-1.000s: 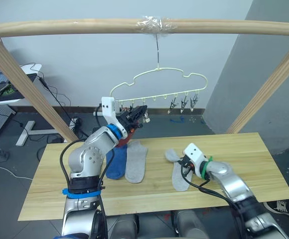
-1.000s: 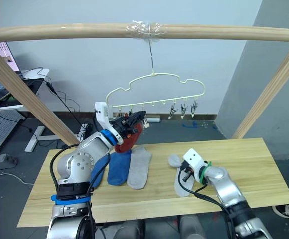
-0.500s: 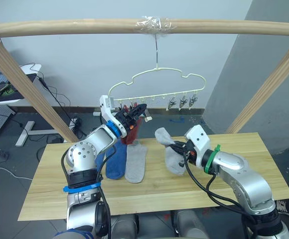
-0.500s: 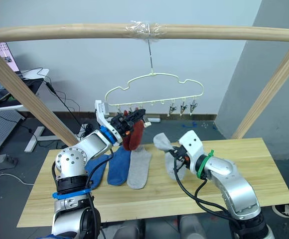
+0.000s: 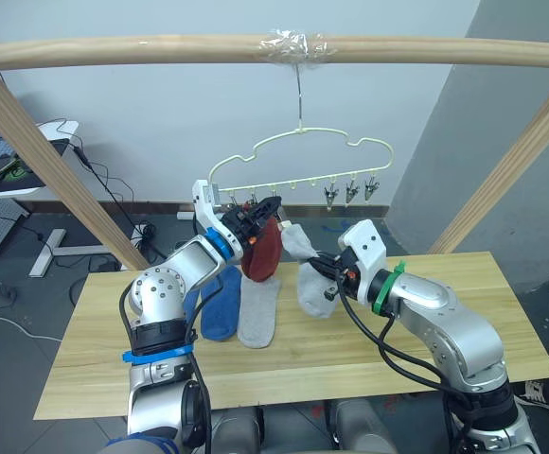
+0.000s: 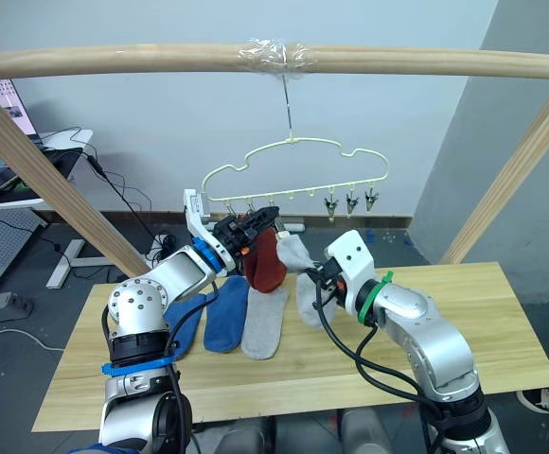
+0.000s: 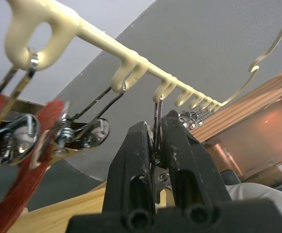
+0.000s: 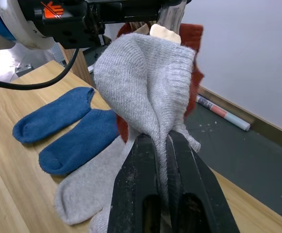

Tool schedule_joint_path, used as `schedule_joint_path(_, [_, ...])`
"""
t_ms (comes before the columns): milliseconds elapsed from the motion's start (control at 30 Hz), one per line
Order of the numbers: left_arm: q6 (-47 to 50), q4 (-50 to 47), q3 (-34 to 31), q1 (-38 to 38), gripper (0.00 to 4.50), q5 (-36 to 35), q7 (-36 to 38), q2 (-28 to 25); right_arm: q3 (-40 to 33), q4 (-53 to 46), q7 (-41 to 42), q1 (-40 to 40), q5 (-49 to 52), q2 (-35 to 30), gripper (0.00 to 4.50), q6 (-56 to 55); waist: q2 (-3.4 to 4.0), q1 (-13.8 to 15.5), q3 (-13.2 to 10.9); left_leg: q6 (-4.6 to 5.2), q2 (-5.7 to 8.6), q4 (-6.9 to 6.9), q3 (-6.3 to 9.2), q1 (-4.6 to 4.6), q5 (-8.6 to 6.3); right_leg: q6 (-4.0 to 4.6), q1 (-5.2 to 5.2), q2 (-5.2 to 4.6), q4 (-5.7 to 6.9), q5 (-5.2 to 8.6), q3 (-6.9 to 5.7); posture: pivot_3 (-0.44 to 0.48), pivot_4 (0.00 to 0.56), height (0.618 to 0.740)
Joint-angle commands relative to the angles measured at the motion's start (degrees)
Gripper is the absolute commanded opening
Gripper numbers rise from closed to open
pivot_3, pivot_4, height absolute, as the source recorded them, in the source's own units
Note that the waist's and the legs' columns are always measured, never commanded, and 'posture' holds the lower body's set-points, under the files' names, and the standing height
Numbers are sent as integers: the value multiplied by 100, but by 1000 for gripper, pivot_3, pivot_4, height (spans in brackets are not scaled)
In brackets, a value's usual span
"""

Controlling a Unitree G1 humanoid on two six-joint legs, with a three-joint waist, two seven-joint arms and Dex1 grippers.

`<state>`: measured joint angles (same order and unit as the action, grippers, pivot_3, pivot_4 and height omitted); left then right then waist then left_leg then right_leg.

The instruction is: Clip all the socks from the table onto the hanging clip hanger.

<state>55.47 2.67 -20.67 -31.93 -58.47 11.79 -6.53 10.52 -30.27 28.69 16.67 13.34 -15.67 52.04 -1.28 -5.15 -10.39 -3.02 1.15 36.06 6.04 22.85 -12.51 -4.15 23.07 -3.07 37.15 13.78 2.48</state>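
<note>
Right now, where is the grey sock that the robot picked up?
The grey sock hangs off the table, pinched in the right hand, just right of the red sock under the hanger.

A pale grey wall (image 5: 161, 113) stood behind a round wooden rail frame (image 5: 114, 49), with a darker grey panel (image 5: 502, 132) at the right. Black cables (image 5: 104, 184) trailed over the dark floor (image 5: 28, 293) near a white side stand (image 5: 52, 248).

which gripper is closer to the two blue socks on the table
Left. The left gripper is at the clip hanger, just above the blue socks; the right gripper holds a grey sock farther right.
</note>
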Motion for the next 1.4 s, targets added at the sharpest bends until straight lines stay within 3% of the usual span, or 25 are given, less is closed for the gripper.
schedule_joint_path(33, [-71,-42,-68,-43,66,-70,-68,-24,-24,-67,5,7,165,-40,46,-16,0,0,0,0,0,0,0,0,0,0,0,0,0,0,0,-134,152,740])
schedule_joint_path(1100, [-16,-185,28,38,66,-255,-133,7,-101,360,-507,434,483,604,46,-185,0,2,-1,0,0,-4,2,5,0,-2,5,0,-3,1,-1,-124,165,740])
schedule_joint_path(1333, [-222,-371,222,54,66,-119,134,-56,-31,553,-626,544,410,667,46,-318,0,2,-1,0,0,-4,2,6,0,-3,7,0,-4,2,-1,-125,160,740])
schedule_joint_path(1400, [-290,-478,232,104,775,-149,248,-83,32,583,-620,523,373,629,0,-364,0,1,-1,0,0,-5,1,7,0,-1,7,0,-5,1,-1,-124,160,740])
